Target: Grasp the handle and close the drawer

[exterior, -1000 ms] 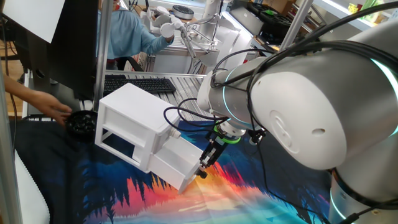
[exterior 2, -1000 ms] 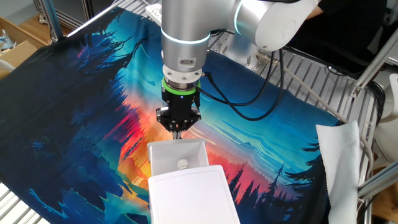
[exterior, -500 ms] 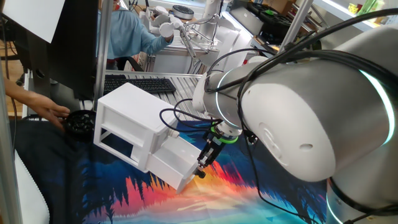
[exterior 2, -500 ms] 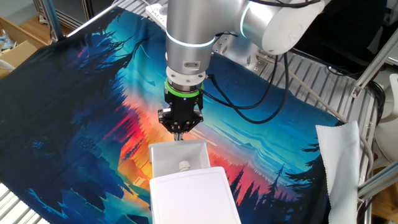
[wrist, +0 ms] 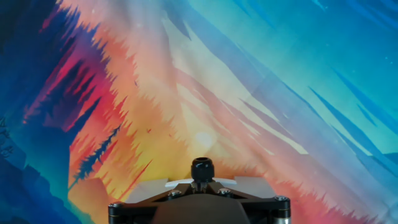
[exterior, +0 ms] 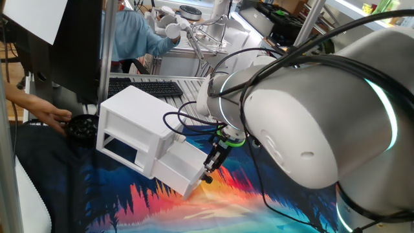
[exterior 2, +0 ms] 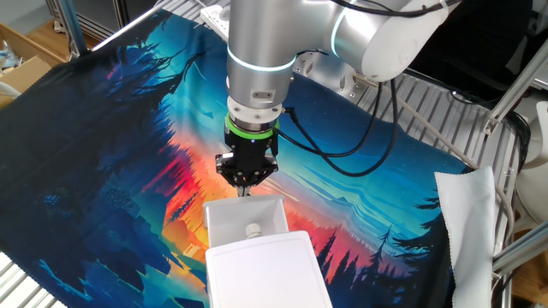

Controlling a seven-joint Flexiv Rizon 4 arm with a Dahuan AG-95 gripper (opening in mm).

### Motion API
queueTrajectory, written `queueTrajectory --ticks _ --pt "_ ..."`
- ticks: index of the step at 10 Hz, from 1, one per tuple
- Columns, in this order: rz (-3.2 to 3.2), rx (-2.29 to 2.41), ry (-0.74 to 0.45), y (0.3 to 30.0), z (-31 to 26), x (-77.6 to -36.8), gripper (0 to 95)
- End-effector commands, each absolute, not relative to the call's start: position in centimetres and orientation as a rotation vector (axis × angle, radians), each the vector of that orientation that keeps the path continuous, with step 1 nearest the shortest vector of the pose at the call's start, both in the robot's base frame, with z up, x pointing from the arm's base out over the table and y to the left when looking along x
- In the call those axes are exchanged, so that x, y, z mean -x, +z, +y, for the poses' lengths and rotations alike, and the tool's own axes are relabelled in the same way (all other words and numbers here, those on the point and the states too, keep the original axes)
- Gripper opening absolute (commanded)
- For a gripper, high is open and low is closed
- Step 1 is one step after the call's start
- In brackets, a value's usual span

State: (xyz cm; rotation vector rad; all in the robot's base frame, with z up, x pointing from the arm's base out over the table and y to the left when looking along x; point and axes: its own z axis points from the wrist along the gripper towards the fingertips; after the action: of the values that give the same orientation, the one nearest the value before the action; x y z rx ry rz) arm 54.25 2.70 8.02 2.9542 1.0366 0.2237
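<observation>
Where the fingers meet in the hand view sits the handle (wrist: 201,168), a tiny round dark knob, glossy on top, pinched between the closed tips of the gripper (exterior 2: 246,185). It juts from the front of the drawer (exterior 2: 244,217), a white plastic box pulled out from the bottom of the white cabinet (exterior: 132,123), open on top with the small pale knob of the closed drawer above showing over it. Cabinet and drawer stand on a cloth (exterior 2: 111,145) printed with blue, orange and red forest shapes.

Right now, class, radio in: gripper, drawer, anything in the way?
Gripper shut on the handle. Drawer part open, sticking out of the white cabinet. Nothing seen blocking it.
</observation>
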Motion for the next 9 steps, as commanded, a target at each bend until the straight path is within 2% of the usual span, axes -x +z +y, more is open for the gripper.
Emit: queueTrajectory --ticks 1,9 --pt "1.016 -2.964 0.232 8.33 2.76 -54.25 0.0" --pt "1.022 -2.962 0.223 8.38 2.95 -54.54 0.0"
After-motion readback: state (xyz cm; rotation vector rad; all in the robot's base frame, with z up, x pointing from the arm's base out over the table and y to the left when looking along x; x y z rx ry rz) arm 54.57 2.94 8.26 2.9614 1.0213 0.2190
